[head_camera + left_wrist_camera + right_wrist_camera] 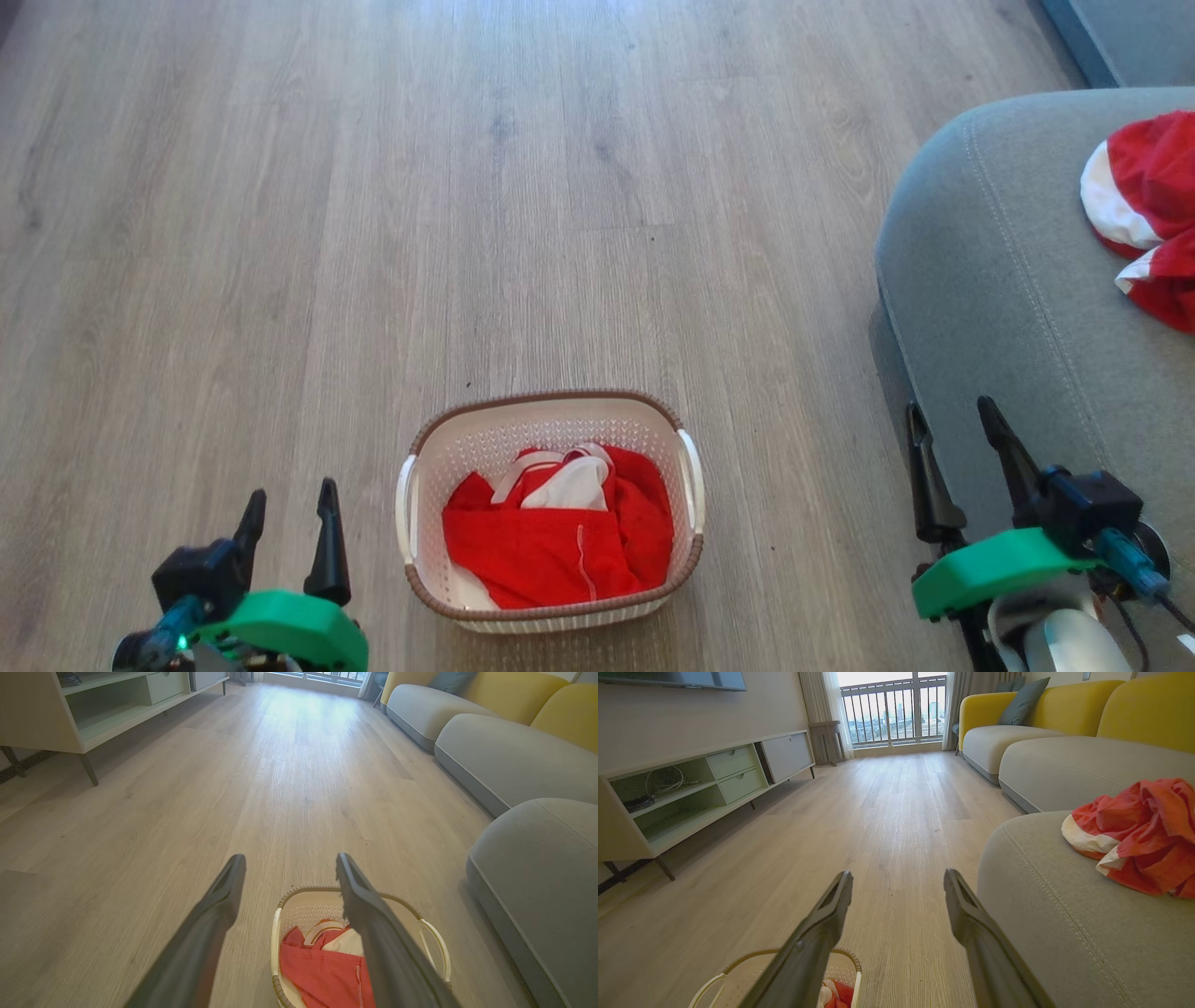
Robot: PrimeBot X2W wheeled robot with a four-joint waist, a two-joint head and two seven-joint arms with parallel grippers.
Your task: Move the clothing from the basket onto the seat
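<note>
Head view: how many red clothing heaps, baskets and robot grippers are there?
Red clothing heaps: 2
Baskets: 1
Grippers: 2, left gripper and right gripper, both open
Total: 5

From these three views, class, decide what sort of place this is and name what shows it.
Most likely a home living room: a long sofa with grey seats and yellow backs, a low media cabinet under a wall-mounted screen, and a railed balcony window.
</note>
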